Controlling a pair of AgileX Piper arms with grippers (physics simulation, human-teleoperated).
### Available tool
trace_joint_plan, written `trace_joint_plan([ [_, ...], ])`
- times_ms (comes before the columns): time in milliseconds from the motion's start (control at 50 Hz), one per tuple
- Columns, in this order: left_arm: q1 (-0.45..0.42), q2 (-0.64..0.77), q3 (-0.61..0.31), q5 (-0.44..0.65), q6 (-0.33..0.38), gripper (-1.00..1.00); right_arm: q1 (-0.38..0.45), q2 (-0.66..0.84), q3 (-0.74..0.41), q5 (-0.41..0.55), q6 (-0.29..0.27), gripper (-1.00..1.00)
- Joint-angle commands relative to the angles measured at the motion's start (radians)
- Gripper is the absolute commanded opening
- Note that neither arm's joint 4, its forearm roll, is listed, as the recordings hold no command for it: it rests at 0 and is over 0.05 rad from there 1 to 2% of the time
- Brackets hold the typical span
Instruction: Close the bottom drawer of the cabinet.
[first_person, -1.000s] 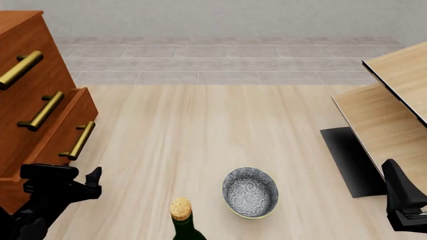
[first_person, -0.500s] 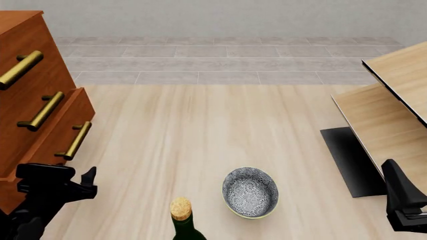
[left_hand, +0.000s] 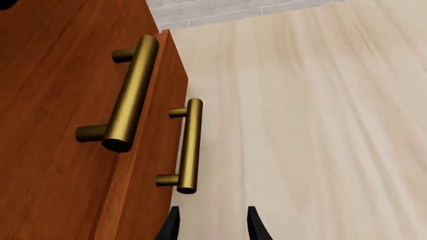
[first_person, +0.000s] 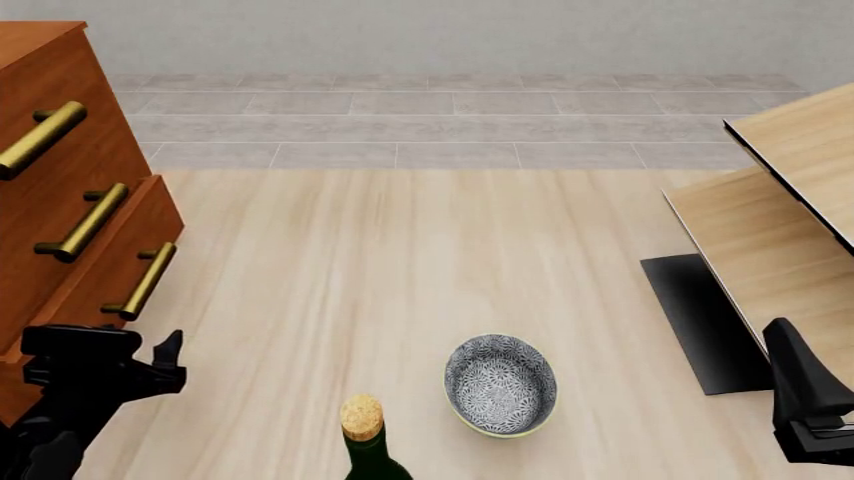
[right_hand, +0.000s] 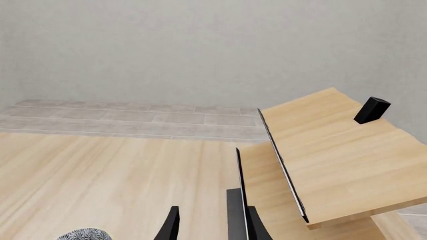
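The pale wood-grain tabletop (first_person: 400, 270) carries everything, and the largest thing on it is the big reddish-brown wooden cabinet (first_person: 54, 130) of three drawers at the far left of the front view; across from it, at the right edge, stands the pale light-wood furniture with black edging (first_person: 787, 190). The bottom drawer (first_person: 107, 270), the lowest flat reddish-brown front, is the cabinet's nearest part to the left arm; its front stands slightly proud of the drawer above in the left wrist view, so I judge it nearly but not fully shut, with only a final short push left; its brass-gold cylindrical bar handle (left_hand: 189, 145) lies just ahead of the left hand (left_hand: 212, 227), the middle drawer's like handle (left_hand: 130, 95) beyond it.

The left hand (first_person: 158, 368) sits low beside the drawer front, its two dark fingertips a little apart with nothing between them, so it is unclenched and empty; whether it touches the wood cannot be told. The right hand (right_hand: 212, 227) hangs well apart at the far right, facing the pale furniture, fingers likewise parted and empty; it has no part in the work.

Smaller things sit near the front edge: a grey patterned ceramic bowl (first_person: 501, 385); a dark green corked bottle (first_person: 366, 445) just beside it.
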Motion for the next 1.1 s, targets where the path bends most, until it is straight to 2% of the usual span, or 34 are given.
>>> trace_joint_plan([
  [20, 0.036, 0.007, 0.002, 0.000, -0.002, 1.00, -0.001, 0.000, -0.001, 0.000, -0.001, 1.00],
  [1100, 0.136, 0.040, -0.028, 0.000, 0.013, 1.00, 0.000, 0.000, 0.000, 0.001, 0.004, 1.00],
])
